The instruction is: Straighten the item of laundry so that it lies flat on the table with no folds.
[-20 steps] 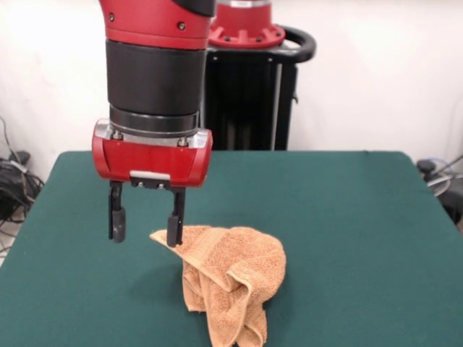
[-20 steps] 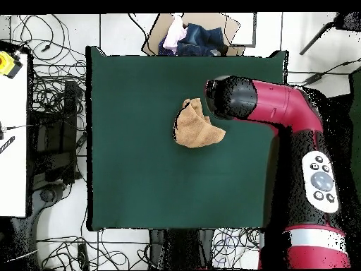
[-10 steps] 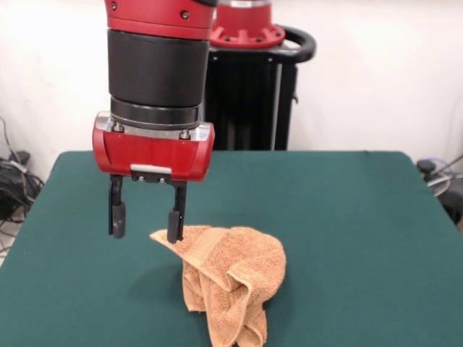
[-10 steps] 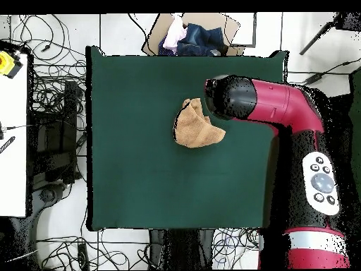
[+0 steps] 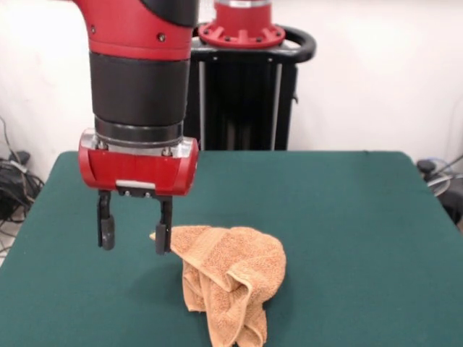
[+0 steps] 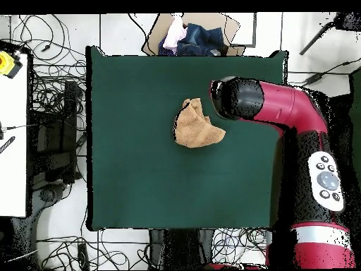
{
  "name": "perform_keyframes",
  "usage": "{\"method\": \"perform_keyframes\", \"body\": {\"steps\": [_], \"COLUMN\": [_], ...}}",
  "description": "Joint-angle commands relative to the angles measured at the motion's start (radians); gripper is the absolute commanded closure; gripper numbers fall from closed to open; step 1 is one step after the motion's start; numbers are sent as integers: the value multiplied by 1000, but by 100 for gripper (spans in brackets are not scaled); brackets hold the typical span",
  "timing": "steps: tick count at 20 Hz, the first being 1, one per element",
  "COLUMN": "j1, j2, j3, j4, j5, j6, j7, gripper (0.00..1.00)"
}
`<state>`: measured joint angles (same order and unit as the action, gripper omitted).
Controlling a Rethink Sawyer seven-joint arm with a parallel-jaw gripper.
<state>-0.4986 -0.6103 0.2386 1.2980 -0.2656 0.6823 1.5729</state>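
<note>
The item of laundry (image 5: 231, 278) (image 6: 197, 125) is an orange-tan towel lying in a crumpled, folded heap near the middle of the dark green table (image 5: 347, 231) (image 6: 141, 169). In the front view my gripper (image 5: 135, 233) hangs open just left of the towel's pointed left corner, with nothing between its fingers; its right finger (image 5: 163, 236) is in front of that corner, well above the table. From overhead the arm's head (image 6: 238, 98) covers the gripper, right of the towel.
A cardboard box of dark and light clothes (image 6: 194, 37) sits just beyond the table's top edge in the overhead view. Cables litter the floor on the left. A white surface (image 6: 13, 127) with a yellow object stands at far left.
The gripper has shifted left in the front view and stays open. The towel has not moved.
</note>
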Motion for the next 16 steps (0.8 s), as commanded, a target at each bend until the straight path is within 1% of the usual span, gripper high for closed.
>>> {"method": "perform_keyframes", "body": {"steps": [1,3,8,12,16], "j1": [35,48,81,85,69], "j2": [63,71,58,42,74], "j3": [13,-4,-41,-35,-15], "j4": [51,39,5,6,-28], "j5": [48,78,65,55,42], "j6": [192,305,457,494,481], "j7": [87,120,129,131,107], "gripper": [0,0,0,0,0]}}
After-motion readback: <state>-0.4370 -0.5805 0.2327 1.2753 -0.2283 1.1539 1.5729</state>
